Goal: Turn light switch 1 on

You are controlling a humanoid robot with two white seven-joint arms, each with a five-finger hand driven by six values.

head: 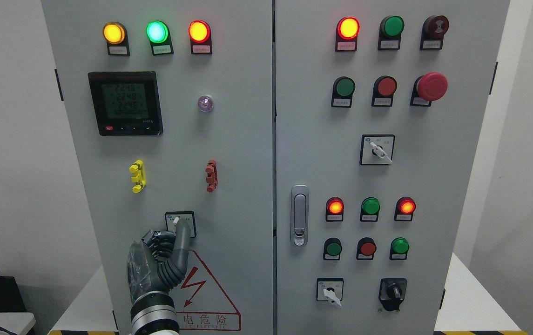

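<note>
Light switch 1 [177, 218] is a small rotary selector in a black-framed plate, low on the grey cabinet's left door [238, 153]. Its white knob points up and to the left. My left hand [169, 235] rises from the bottom edge just below the switch. One long finger [182, 237] stretches up and its tip rests against the right side of the knob. The other fingers are curled into a bunch at the lower left of the plate and hold nothing. The right hand does not show.
A red warning triangle [203, 291] sits right under the switch, behind the hand. Yellow [137, 176] and red [211, 175] clips and a digital meter [124, 103] are higher up. The right door carries a latch handle [299, 215], lamps, push buttons and further rotary switches [377, 150].
</note>
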